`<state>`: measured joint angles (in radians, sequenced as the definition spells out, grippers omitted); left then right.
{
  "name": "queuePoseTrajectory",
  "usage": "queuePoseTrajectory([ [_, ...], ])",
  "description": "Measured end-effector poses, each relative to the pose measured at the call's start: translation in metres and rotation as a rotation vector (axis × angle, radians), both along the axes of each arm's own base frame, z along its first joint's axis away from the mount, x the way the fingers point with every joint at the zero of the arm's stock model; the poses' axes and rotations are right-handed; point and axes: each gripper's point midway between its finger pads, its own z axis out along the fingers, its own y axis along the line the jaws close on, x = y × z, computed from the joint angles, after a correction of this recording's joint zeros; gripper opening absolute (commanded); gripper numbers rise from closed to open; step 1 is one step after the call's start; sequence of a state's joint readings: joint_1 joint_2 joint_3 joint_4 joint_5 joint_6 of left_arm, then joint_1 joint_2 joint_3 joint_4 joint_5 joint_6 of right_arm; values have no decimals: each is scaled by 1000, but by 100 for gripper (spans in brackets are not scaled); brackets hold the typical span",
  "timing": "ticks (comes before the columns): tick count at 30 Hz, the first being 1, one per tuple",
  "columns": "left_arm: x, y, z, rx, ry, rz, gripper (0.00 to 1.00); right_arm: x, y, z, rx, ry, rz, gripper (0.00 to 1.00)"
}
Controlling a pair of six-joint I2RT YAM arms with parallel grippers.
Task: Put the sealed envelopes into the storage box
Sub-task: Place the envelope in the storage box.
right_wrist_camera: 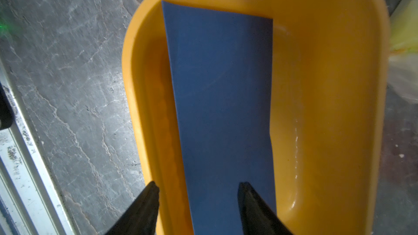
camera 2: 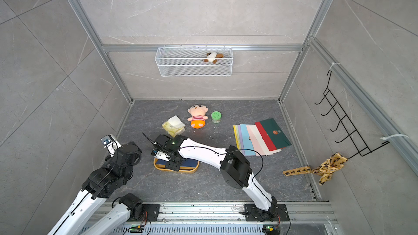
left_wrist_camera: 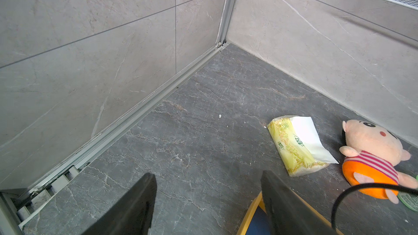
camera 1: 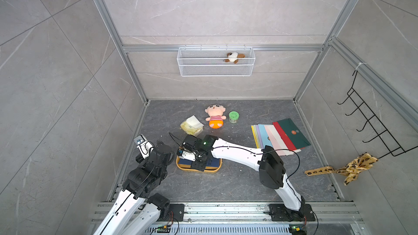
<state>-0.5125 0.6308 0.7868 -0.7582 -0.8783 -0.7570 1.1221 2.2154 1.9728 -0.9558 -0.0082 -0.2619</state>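
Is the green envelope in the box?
No, the green envelope lies atop the red envelope, well away from the box.

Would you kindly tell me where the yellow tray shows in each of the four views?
Both top views: the yellow tray lies below centre, left of the middle.
Left wrist view: only a corner shows, cut by the picture's edge.
Right wrist view: it fills most of the picture.
Shared landmark: the navy envelope lying in it.

An envelope (right_wrist_camera: 221,109) lies in the storage box (right_wrist_camera: 328,75), other envelopes (camera 1: 280,135) rightward
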Motion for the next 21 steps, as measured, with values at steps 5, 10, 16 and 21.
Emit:
queuePoseTrajectory([
  [5, 2, -15, 0, -41, -14, -110, 76, 4, 1, 2, 35, 19, -13, 59],
  [10, -3, -19, 12, -26, -41, -175, 76, 11, -5, 5, 42, 21, -28, 59],
  [16, -5, -16, 20, 5, -56, -187, 76, 6, -7, 11, 56, 29, -22, 60],
  [21, -4, -17, 19, 14, -50, -192, 77, 4, -7, 12, 58, 36, -19, 60],
])
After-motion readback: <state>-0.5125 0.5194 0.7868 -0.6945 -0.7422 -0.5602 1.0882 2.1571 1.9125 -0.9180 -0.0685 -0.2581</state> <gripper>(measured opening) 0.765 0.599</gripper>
